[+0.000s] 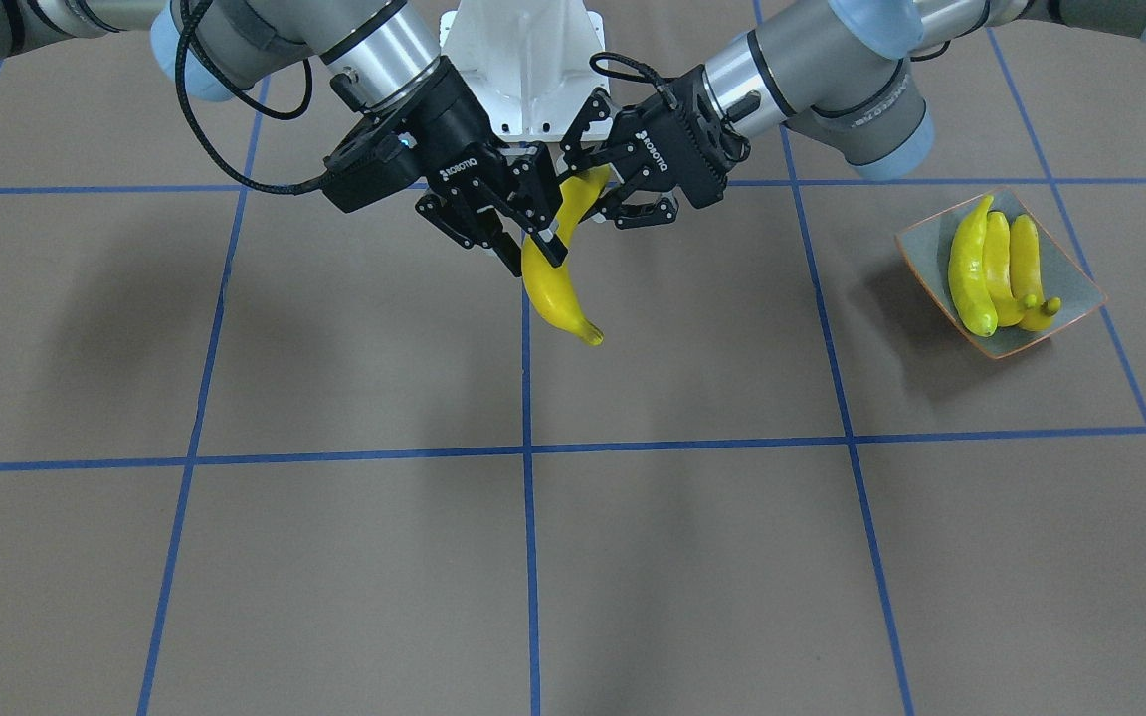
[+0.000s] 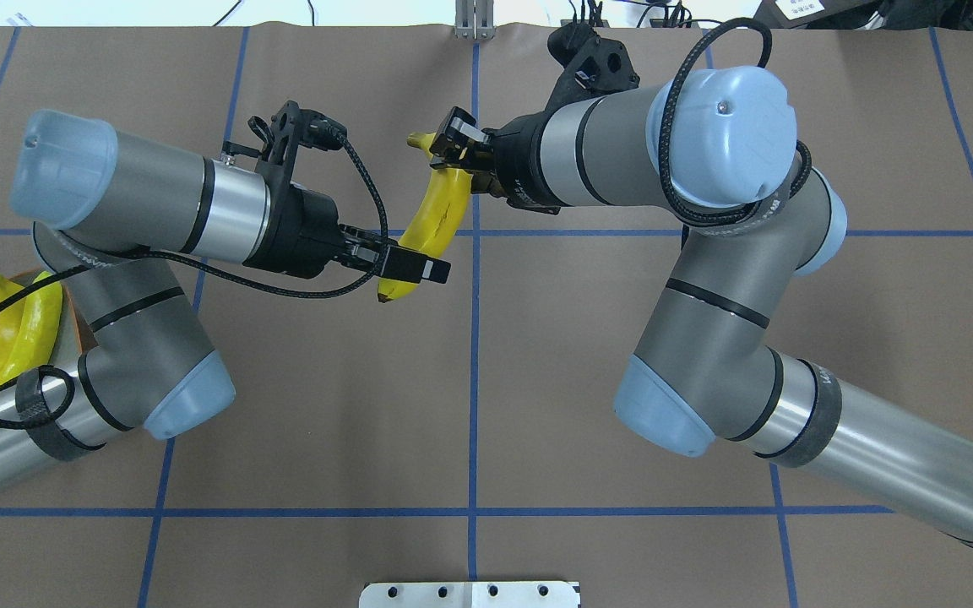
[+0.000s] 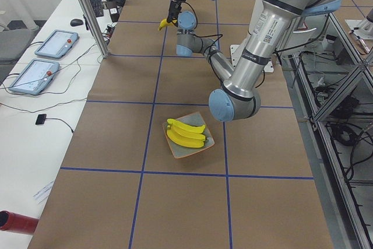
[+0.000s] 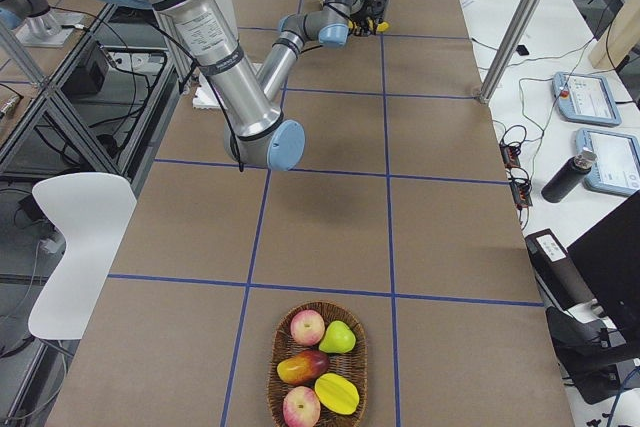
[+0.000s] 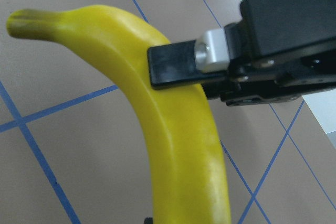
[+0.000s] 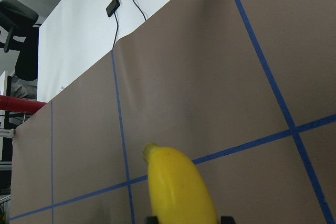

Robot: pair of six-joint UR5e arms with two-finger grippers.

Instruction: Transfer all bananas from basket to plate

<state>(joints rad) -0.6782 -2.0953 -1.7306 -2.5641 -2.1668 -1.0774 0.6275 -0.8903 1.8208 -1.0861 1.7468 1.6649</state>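
Observation:
One yellow banana (image 1: 548, 288) hangs in mid-air over the table's middle, between both grippers. My right gripper (image 1: 536, 257) is shut on its far half; the overhead view (image 2: 457, 152) shows the same. My left gripper (image 1: 588, 184) sits at the banana's near end, and its fingers appear shut on it (image 2: 410, 270). The left wrist view shows the banana (image 5: 173, 129) with the right gripper's finger (image 5: 178, 65) pressed on it. Three bananas (image 1: 996, 268) lie side by side on the grey-green, orange-rimmed plate (image 1: 1070, 264) at the table's left end. The basket (image 4: 318, 367) holds no banana.
The wicker basket at the table's right end holds apples (image 4: 307, 326), a pear (image 4: 338, 337) and a mango (image 4: 337, 393). The brown table cover has blue tape grid lines (image 1: 527, 497). The robot's white base (image 1: 523, 60) stands just behind the grippers.

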